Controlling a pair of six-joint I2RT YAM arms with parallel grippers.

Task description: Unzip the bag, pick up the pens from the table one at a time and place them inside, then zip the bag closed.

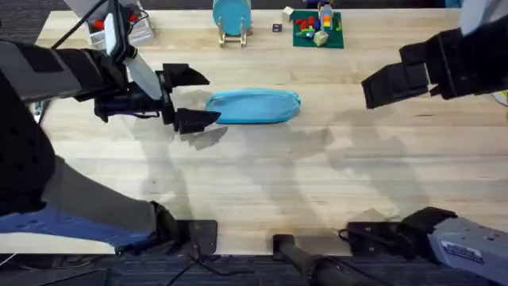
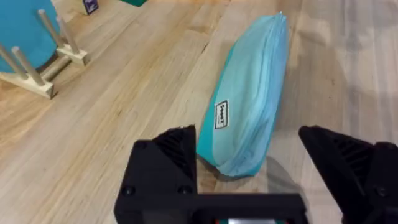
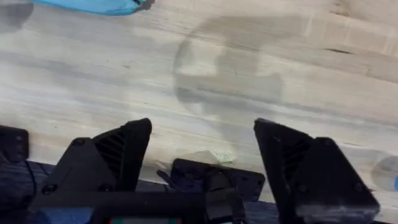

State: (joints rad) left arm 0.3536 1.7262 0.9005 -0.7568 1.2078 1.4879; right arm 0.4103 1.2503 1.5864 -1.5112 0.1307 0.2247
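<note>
Light-blue fabric of the bag (image 1: 254,106) lies zipped on the table (image 1: 262,183), its end between the spread, empty fingers of the left gripper (image 1: 189,98); closing there may only shove it sideways; the right gripper (image 3: 202,158) hangs open, empty, well apart

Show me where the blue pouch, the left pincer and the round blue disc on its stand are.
blue pouch (image 1: 254,106), overhead view, middle of its fabric body.
left pincer (image 1: 190,97), overhead view, the gap between its open fingertips.
round blue disc (image 1: 231,14), overhead view, its face above the wooden stand.
</note>
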